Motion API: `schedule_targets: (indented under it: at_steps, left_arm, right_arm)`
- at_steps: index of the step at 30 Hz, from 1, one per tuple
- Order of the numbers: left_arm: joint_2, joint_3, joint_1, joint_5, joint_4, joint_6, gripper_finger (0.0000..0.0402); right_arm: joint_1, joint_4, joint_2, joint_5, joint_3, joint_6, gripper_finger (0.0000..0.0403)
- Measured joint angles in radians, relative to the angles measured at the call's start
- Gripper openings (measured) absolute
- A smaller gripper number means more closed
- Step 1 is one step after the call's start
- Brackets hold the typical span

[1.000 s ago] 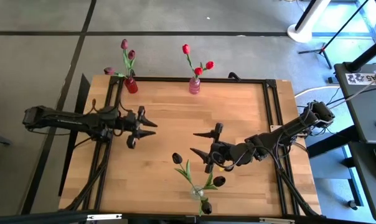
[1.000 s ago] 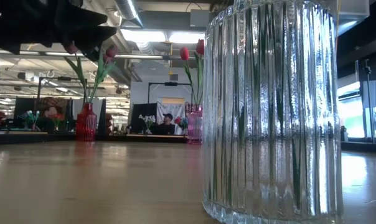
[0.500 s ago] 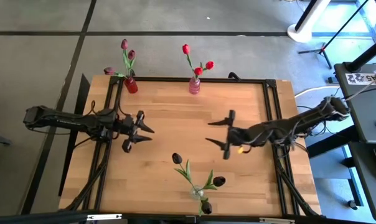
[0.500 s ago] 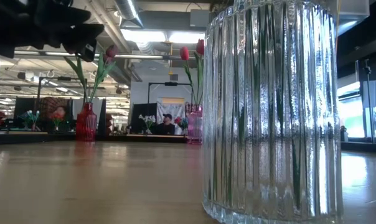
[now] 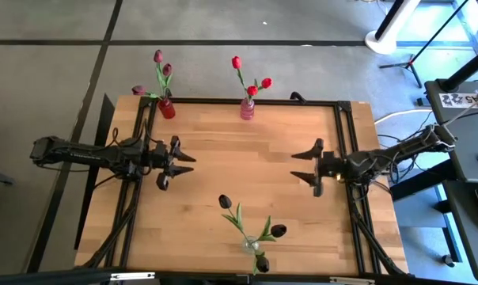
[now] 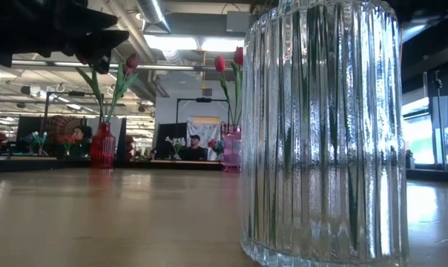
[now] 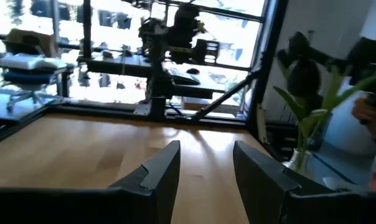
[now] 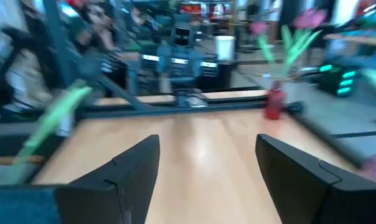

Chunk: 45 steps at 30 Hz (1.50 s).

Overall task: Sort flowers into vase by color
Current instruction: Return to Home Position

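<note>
1. We find the tulips sorted: maroon tulips [image 5: 158, 56] in red vase [image 5: 167, 109], red tulips [image 5: 236, 62] in pink vase [image 5: 247, 110], near-black tulips [image 5: 225, 202] in clear vase [image 5: 249, 246].
2. The left hand [image 5: 183, 164] and right hand [image 5: 295, 165] hover empty, fingers apart; sorting looks done.

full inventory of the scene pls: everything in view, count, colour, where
table: 1, light wood with black frame, centre of the high view
red vase: 1, red, table's top edge in the high view, left part
maroon-pink tulips: 3, dusky maroon-pink, in the red vase
pink vase: 1, pink, same edge, near its middle
red tulips: 3, bright red, in the pink vase
clear vase: 1, ribbed glass, bottom edge, near its middle
near-black tulips: 3, near-black, in the clear vase
person: 1, dark top, in the room beyond the table
left gripper: 1, dark, over the table's left half, jaws open, empty
right gripper: 1, dark, over the right half, jaws open, empty
</note>
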Motion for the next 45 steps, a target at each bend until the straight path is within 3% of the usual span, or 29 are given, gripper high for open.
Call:
schedule_targets:
  at_steps: [6,9,13,18,24,30,37,45]
  left_arm:
    - [-0.04,0.0,0.0,0.092,0.001,0.052,0.0145]
    - [-0.045,0.0,0.0,0.085,0.032,0.073,0.0145]
    - [-0.045,0.0,0.0,0.078,0.069,0.074,0.0145]
    - [-0.055,0.0,0.0,0.183,0.054,0.065,0.0145]
    - [-0.11,0.0,0.0,0.227,0.02,0.072,0.0145]
    - [-0.122,0.0,0.001,0.157,0.004,0.08,0.0145]
    - [-0.13,0.0,0.005,0.099,-0.026,0.096,0.0145]
    - [-0.237,0.0,0.025,0.11,-0.099,0.1,0.0145]
  right_arm:
    - [-0.016,0.048,-0.046,-0.107,-0.089,0.109,0.0264]
    - [-0.107,0.065,0.005,-0.143,-0.089,0.125,0.0264]
    - [-0.27,0.073,0.038,-0.271,-0.091,0.067,0.0264]
    - [-0.396,0.054,-0.062,-0.357,-0.09,0.013,0.0264]
    - [-0.326,-0.137,-0.241,-0.242,-0.089,0.006,0.0232]
    - [-0.192,-0.205,-0.359,-0.17,-0.108,-0.067,0.0133]
    - [-0.141,-0.18,-0.506,-0.17,-0.248,-0.062,0.0018]
    - [-0.143,-0.238,-0.678,-0.218,-0.355,0.085,0.0012]
